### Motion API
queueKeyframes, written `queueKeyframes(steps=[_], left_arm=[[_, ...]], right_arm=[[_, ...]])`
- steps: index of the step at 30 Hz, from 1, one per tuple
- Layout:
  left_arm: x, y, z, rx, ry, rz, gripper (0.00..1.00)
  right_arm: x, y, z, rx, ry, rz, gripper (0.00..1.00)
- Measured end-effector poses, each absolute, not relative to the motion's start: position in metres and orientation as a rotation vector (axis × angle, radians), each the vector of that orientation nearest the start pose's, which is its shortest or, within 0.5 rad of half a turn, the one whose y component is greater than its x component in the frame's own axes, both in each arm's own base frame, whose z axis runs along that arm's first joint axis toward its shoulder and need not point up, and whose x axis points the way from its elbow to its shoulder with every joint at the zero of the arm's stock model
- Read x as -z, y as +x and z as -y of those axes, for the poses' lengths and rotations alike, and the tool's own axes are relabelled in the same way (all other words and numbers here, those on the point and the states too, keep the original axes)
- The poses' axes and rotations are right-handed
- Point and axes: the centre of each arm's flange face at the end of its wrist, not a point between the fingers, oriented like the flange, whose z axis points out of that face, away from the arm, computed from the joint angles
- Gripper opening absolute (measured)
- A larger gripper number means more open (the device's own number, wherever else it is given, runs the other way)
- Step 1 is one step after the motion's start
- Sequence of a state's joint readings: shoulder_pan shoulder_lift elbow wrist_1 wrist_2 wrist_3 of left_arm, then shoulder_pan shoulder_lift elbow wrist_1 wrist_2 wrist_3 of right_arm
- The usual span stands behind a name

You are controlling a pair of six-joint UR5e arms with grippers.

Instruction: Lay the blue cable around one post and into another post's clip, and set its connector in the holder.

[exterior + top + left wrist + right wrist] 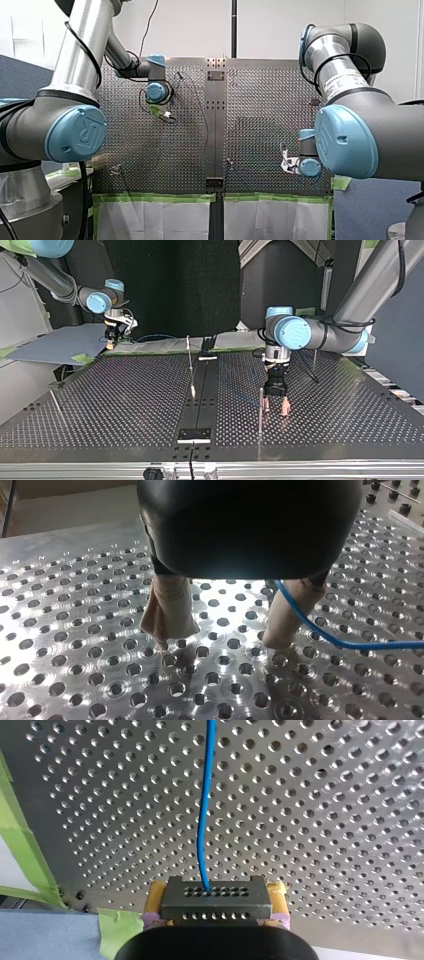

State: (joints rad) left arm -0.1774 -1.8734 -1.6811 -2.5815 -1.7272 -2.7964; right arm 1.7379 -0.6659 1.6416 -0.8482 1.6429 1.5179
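connector (216,892) (blue cable (202,820)) in right pincer (217,901)

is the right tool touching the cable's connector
Touching. The right wrist view shows the connector clamped between the right tool's yellow pads, both pressed against its sides, with the blue cable leading out of it.

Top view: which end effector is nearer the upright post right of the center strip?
Left. My left end effector stands just beside that post. My right end effector is far off at the table's far edge, gripping the connector.
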Motion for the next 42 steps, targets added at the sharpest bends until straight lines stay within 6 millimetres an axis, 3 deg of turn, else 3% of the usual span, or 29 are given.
queueKeyframes(steps=[12, 23, 38, 42], left_arm=[[-0.327, 0.567, 0.223, 1.029, -0.863, -1.24, 0.98], [-0.327, 0.565, 0.227, 1.034, -0.857, -1.245, 0.98], [-0.325, 0.563, 0.229, 1.029, -0.86, -1.26, 0.98], [-0.325, 0.564, 0.228, 1.027, -0.86, -1.26, 0.98]], right_arm=[[-0.029, 0.228, 0.594, -1.209, 1.381, 1.255, 0.0], [-0.071, 0.229, 0.593, -1.293, 1.367, 1.306, 0.0], [-0.152, 0.237, 0.6, -1.381, 1.353, 1.292, 0.0], [-0.182, 0.238, 0.605, -1.376, 1.338, 1.259, 0.0]])
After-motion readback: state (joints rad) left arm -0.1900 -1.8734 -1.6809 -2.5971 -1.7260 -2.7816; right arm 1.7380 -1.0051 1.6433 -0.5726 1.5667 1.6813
